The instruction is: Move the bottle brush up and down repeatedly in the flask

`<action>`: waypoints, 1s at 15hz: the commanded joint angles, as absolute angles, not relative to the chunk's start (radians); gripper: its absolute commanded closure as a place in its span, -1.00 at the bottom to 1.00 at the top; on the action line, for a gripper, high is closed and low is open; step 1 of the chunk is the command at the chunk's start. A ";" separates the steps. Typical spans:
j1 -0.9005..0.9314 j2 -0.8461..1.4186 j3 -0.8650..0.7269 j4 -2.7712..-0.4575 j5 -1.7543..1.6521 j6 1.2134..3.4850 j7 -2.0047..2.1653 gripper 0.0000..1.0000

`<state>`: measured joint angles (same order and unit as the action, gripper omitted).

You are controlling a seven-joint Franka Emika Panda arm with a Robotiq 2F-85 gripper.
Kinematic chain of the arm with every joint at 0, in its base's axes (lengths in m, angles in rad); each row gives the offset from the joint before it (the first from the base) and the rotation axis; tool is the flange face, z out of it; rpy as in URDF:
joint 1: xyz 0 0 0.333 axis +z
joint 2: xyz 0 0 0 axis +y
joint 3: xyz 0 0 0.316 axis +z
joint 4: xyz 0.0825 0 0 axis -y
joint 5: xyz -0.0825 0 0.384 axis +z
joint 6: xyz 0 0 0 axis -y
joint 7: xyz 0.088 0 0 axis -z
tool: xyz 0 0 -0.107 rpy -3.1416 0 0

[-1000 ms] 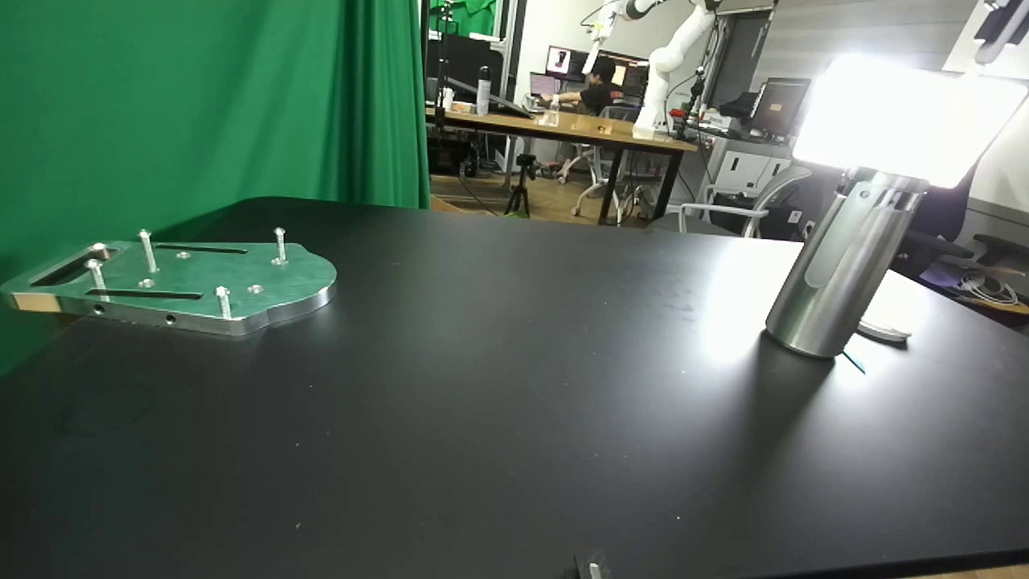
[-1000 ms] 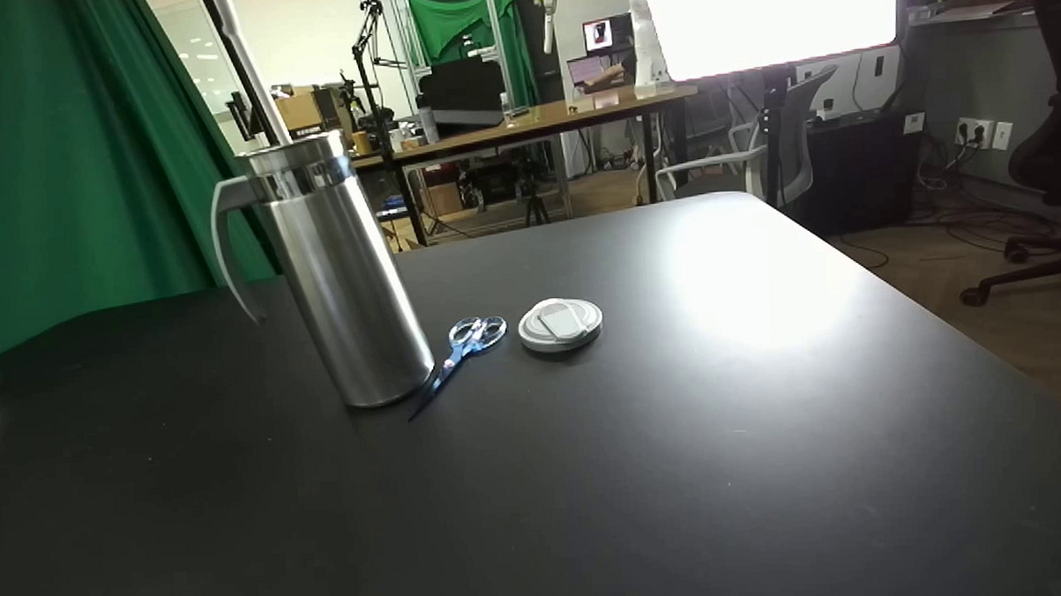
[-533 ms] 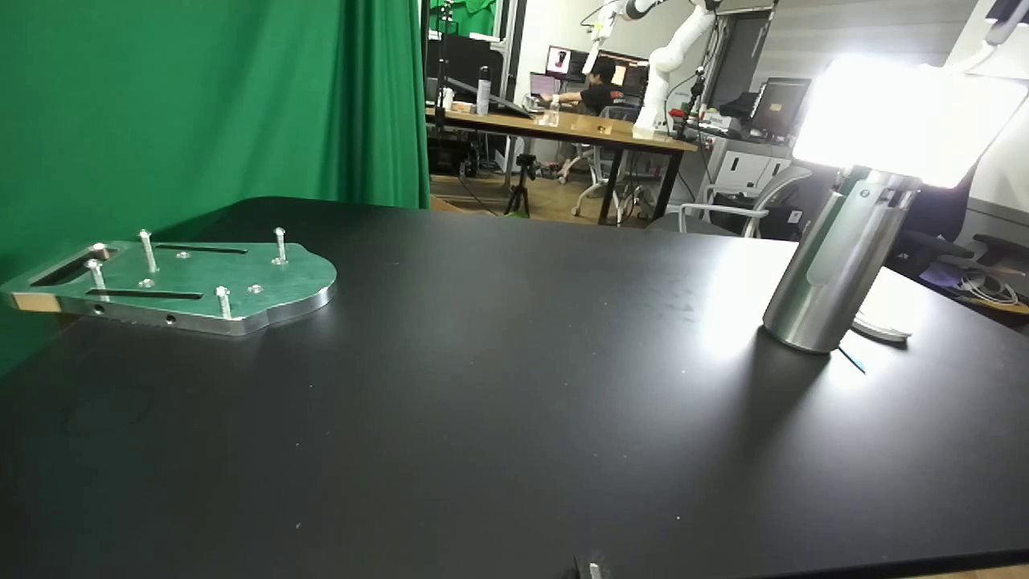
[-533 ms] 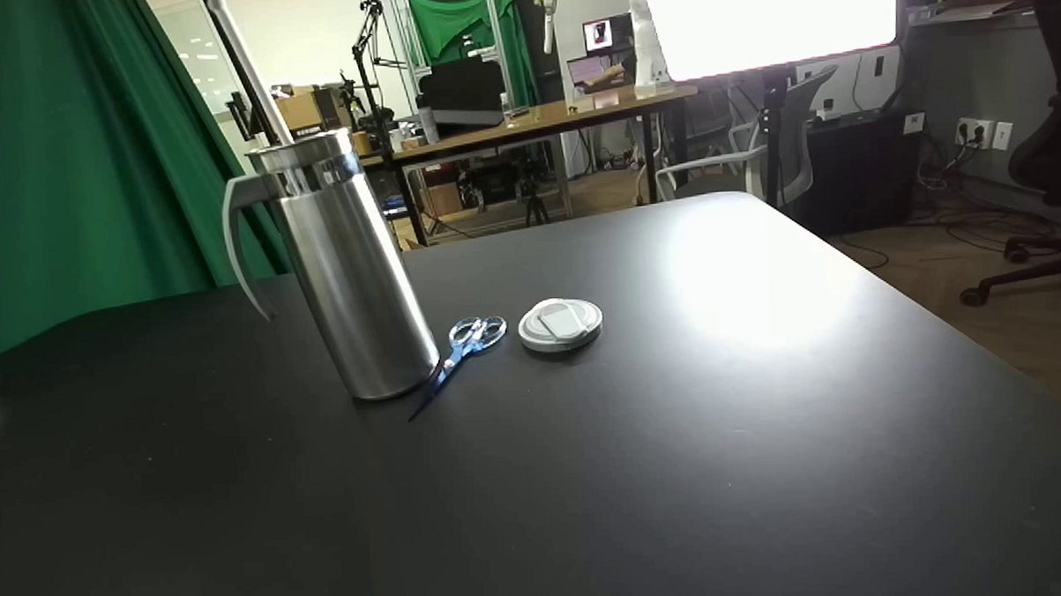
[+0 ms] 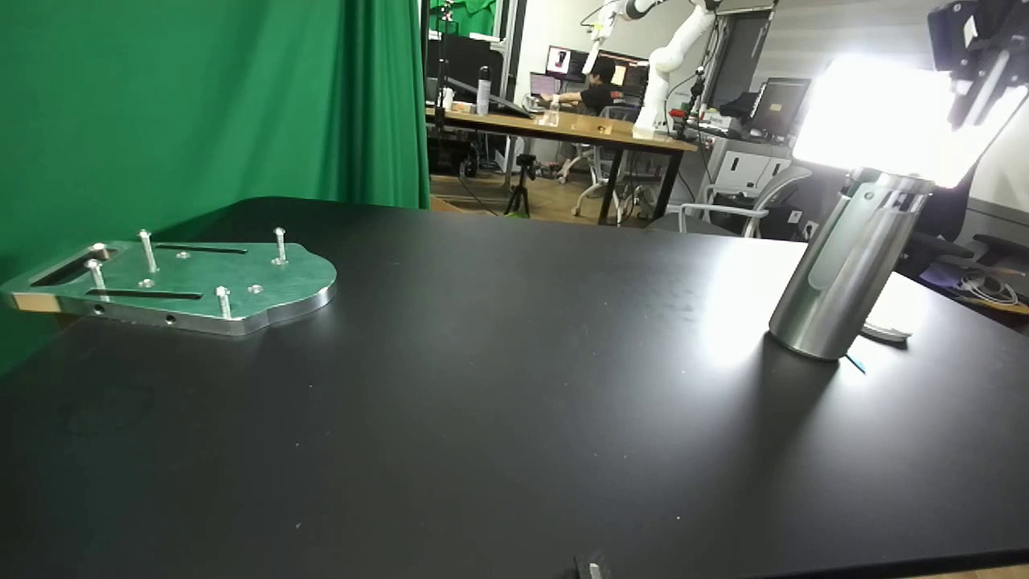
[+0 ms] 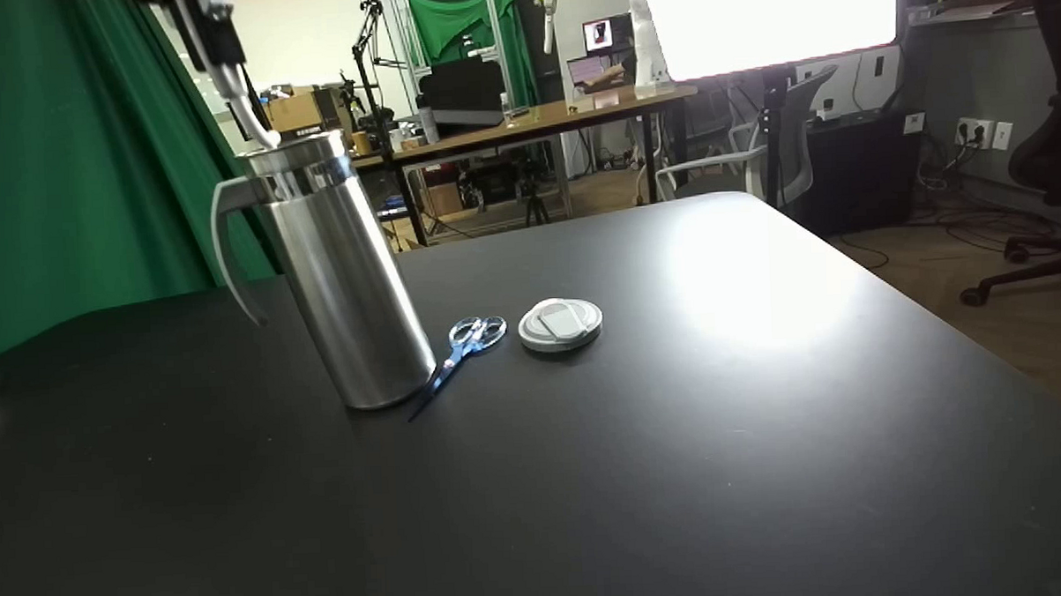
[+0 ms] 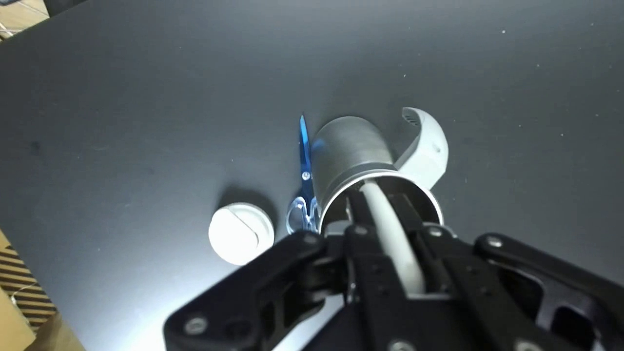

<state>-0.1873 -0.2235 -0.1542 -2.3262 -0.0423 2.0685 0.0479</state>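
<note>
Since my fingers (image 7: 361,209) grip the brush (image 7: 391,231) running down into the flask (image 7: 351,146), which stands unbraced beyond the lid (image 7: 241,234) from the lower-left edge of the surface (image 7: 146,122) in the wrist view, I judge a slanted stroke could bind inside and drag it onto the scissors (image 7: 305,175).

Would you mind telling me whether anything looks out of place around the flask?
Yes, the scissors: they lie right beside the base of the flask, though brushing it hardly calls for cutting; whether they touch it, I cannot tell.
</note>
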 commanded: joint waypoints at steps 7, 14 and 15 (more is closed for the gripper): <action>-0.182 -0.123 -0.156 -2.296 -0.063 2.043 0.061 0.93; -0.185 -0.220 -0.151 -2.284 -0.099 1.992 0.067 0.93; -0.185 -0.234 -0.150 -2.282 -0.104 1.984 0.067 0.93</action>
<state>-0.1848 -0.1817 -0.1536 -2.2989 -0.0788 2.0374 0.0480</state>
